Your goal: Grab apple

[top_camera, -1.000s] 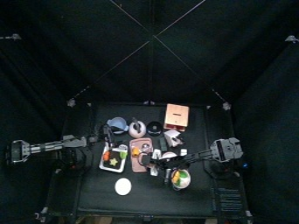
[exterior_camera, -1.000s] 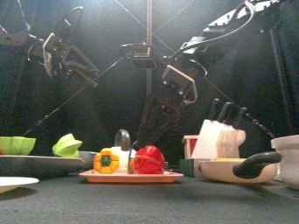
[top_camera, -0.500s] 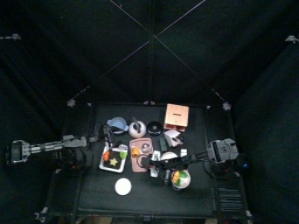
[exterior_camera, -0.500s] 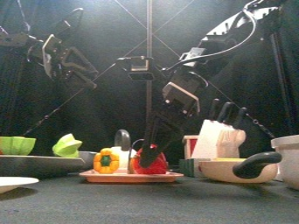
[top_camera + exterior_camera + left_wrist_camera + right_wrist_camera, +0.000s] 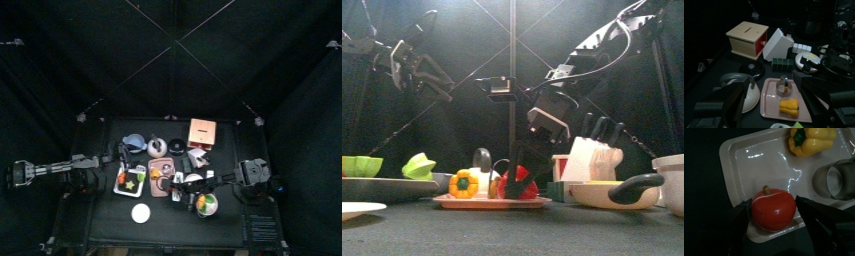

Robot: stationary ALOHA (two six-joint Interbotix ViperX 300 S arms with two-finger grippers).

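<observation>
The red apple lies on a pink tray, beside a yellow pepper and a metal cup. My right gripper is open and straddles the apple, one jaw on each side, close to its skin. In the front view that gripper reaches down onto the tray and partly hides the apple. My left gripper rests open, off the tray's left side and high above the table.
A white knife block, a pan and a pot stand right of the tray. A green piece of food and a white plate are to the left and front. A wooden box sits behind.
My right gripper has come down from above the tray, and its jaws now sit on either side of the apple. The left arm has not moved.
</observation>
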